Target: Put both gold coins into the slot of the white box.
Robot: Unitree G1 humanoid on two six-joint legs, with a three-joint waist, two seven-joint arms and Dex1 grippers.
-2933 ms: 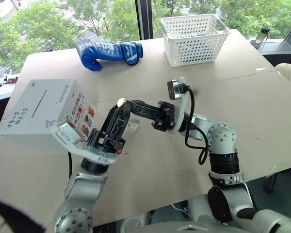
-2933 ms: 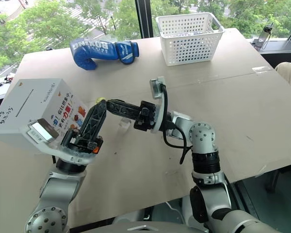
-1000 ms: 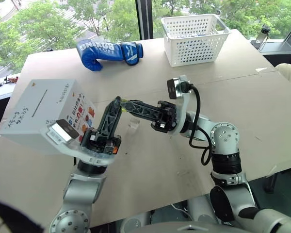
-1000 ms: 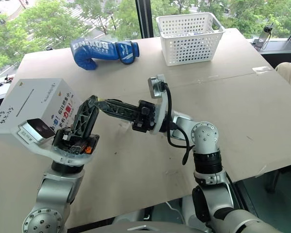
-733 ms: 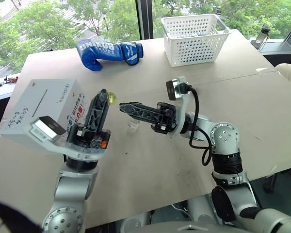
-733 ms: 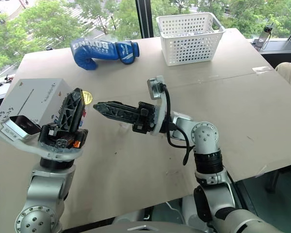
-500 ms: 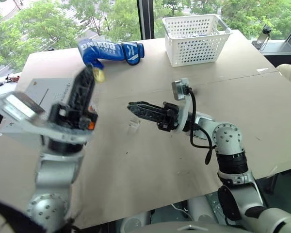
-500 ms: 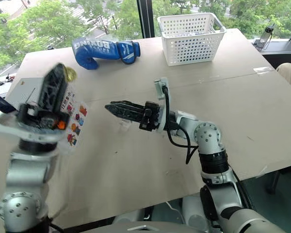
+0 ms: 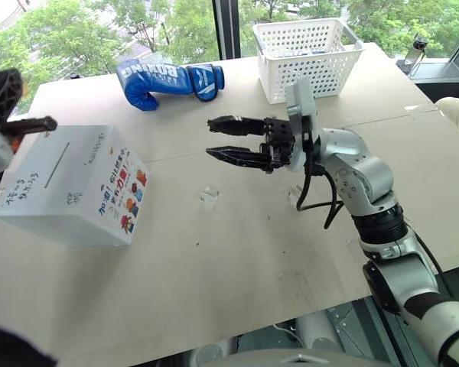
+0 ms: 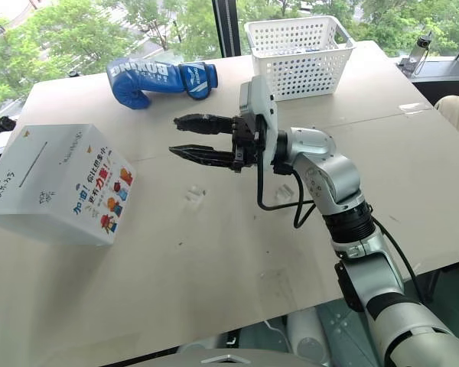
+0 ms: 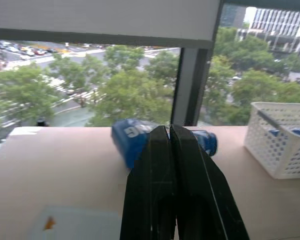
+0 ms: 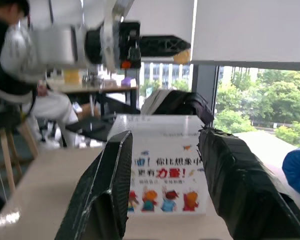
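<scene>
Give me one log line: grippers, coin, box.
left gripper: shut on gold coin, raised near white box | right gripper: open, empty, over table | slot: coin not yet in

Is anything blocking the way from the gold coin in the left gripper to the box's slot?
Nothing visible does. The left gripper holds the gold coin in the air near the white box, and the slot on top lies uncovered, with open air between.
</scene>
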